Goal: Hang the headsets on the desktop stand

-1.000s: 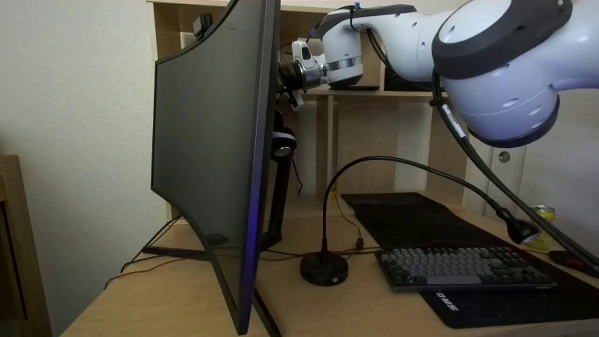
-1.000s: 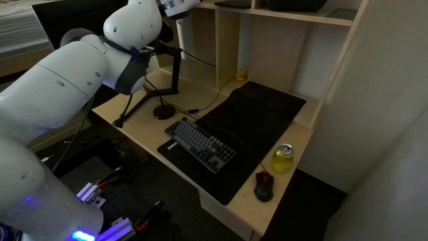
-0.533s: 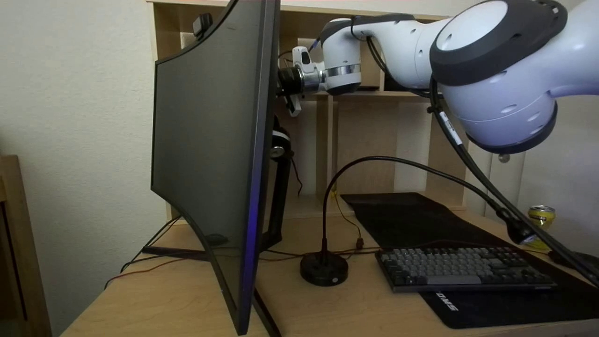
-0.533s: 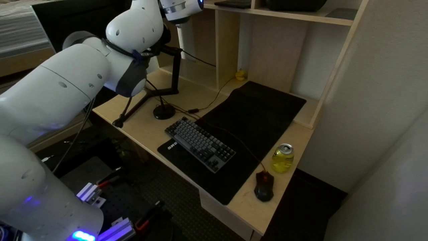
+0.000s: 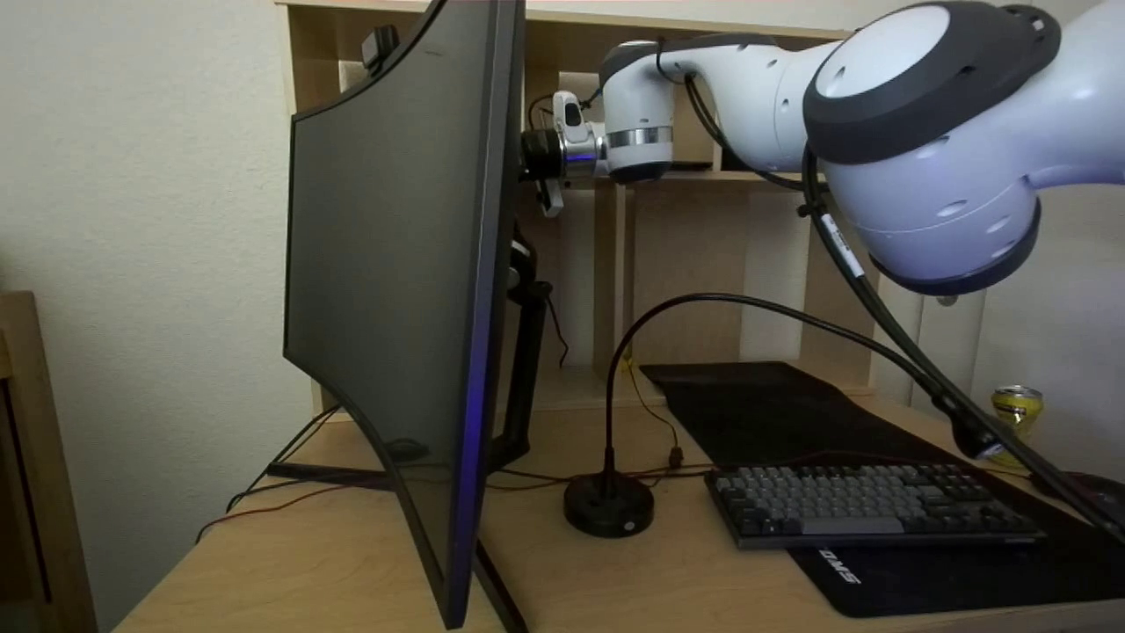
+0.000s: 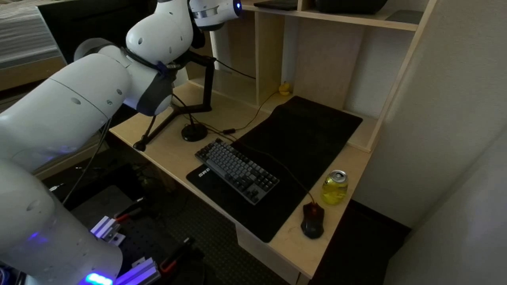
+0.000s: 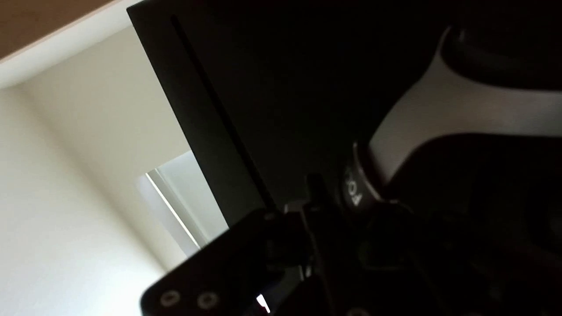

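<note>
The dark headset [image 5: 521,266] hangs under my gripper in an exterior view, mostly hidden behind the monitor's edge. In the wrist view its pale curved part [image 7: 443,112] and dark headband with white lettering show close up at the right. My gripper [image 7: 298,215] is very dark there; its fingers appear closed around the headband. In an exterior view its black body [image 5: 540,154] is beside the monitor, fingertips hidden. The black stand behind the monitor shows in both exterior views [image 5: 526,369] [image 6: 207,85], below the gripper. Whether the headset touches it I cannot tell.
The large curved monitor [image 5: 395,246] stands right beside the gripper. A black gooseneck lamp [image 5: 609,505] stands in front of the stand. The keyboard [image 6: 237,170], mouse [image 6: 313,221] and yellow can [image 6: 335,188] are on the desk. A wooden shelf [image 6: 269,59] is behind.
The wrist and hanging headset have moved slightly left, so more of the headset is behind the monitor. The elbow has sunk a little. The gripper still holds the headset.
</note>
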Robot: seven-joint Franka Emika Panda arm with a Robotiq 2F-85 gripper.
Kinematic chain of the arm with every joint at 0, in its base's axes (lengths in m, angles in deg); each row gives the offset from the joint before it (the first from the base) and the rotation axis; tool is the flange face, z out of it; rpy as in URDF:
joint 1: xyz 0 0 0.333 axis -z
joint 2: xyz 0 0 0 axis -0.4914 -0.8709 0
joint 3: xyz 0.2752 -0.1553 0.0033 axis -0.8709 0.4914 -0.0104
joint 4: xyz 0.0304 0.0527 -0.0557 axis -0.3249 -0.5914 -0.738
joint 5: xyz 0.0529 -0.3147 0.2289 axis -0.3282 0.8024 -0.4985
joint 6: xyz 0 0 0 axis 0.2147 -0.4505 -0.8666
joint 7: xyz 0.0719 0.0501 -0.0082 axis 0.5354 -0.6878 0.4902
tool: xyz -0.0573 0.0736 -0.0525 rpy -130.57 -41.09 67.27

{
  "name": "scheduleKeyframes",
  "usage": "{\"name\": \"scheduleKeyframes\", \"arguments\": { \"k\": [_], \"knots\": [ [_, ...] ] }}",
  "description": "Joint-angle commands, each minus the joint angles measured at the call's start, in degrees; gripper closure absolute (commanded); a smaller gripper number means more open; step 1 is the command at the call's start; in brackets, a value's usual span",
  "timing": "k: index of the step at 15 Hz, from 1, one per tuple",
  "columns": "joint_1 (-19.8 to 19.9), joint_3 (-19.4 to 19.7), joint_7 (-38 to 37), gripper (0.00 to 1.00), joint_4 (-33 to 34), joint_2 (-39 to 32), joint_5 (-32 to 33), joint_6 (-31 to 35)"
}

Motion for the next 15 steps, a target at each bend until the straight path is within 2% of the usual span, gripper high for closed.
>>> {"name": "scheduleKeyframes", "arguments": {
  "k": [1,2,3,4,5,6,7,8,11,12,15],
  "knots": [
    [0.33,-8.98,-0.36,0.95,0.2,2.77,14.68,5.15],
    [0.35,-11.14,-0.51,0.95,0.21,2.99,19.58,5.43],
    [-0.18,-4.93,3.61,0.95,0.21,2.54,15.27,4.92],
    [0.24,-12.64,-0.25,0.95,0.17,3.09,25.18,5.5],
    [-0.02,-10.72,-0.23,0.95,0.15,2.74,24.48,5.59],
    [-0.25,-6.59,0.83,0.95,0.14,2.62,20.71,5.09],
    [-0.34,-7.02,-1.05,0.95,0.12,2.53,20.0,2.45],
    [-0.41,-6.27,-1.38,0.8,-0.01,2.48,19.56,2.09],
    [-0.43,-5.7,-1.62,0.8,-0.17,2.2,19.22,1.86],
    [-0.43,-5.68,-1.63,0.95,-0.17,2.19,19.22,1.86],
    [-0.56,-3.14,-4.86,0.95,-0.21,2.57,19.69,0.11]
  ]
}}
